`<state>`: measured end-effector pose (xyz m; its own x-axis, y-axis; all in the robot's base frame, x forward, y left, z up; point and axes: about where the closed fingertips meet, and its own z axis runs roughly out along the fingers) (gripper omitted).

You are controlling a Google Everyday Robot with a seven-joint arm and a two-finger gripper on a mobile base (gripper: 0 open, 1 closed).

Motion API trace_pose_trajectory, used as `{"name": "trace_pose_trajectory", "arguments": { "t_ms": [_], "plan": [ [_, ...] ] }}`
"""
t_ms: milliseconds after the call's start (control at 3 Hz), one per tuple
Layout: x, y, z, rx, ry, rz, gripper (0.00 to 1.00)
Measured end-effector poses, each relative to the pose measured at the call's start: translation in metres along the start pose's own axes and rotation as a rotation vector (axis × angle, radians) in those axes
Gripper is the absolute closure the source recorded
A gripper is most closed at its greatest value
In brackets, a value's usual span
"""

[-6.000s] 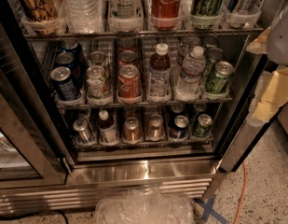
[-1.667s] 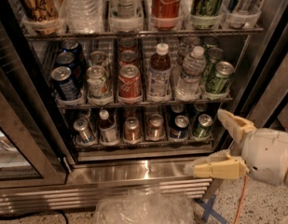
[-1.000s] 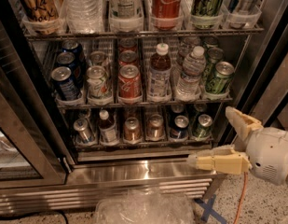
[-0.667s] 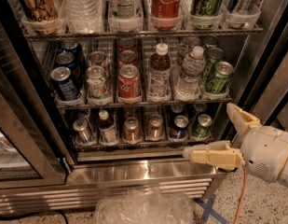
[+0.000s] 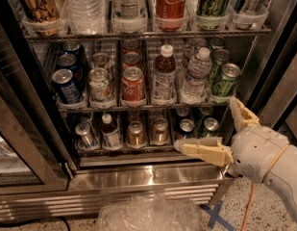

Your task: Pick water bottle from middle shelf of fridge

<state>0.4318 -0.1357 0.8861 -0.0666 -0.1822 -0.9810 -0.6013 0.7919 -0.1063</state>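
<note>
While my arm comes in from the lower right, my gripper (image 5: 205,124) hangs in front of the bottom rack, spread wide. One finger (image 5: 201,150) points left, level with the cans down there, and the other sticks up toward the middle shelf (image 5: 114,109). The water bottle (image 5: 195,77) stands at the front of that shelf, second lane from the right, between a brown drink bottle (image 5: 163,76) and a green can (image 5: 226,80), up and left of my gripper. The fridge (image 5: 138,176) is open in front, with its dark frame close on my right. Below it there's speckled floor (image 5: 232,196), blue tape (image 5: 216,215) and an orange cable (image 5: 247,207).
</note>
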Motion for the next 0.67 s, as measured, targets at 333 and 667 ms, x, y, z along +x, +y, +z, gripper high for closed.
{"name": "trace_pose_trajectory", "arguments": {
  "t_ms": [333, 667],
  "plan": [
    [0.0, 0.001, 0.001, -0.004, 0.0, -0.001, 0.0],
    [-0.002, -0.011, 0.01, 0.06, 0.006, -0.011, 0.0]
  ]
}}
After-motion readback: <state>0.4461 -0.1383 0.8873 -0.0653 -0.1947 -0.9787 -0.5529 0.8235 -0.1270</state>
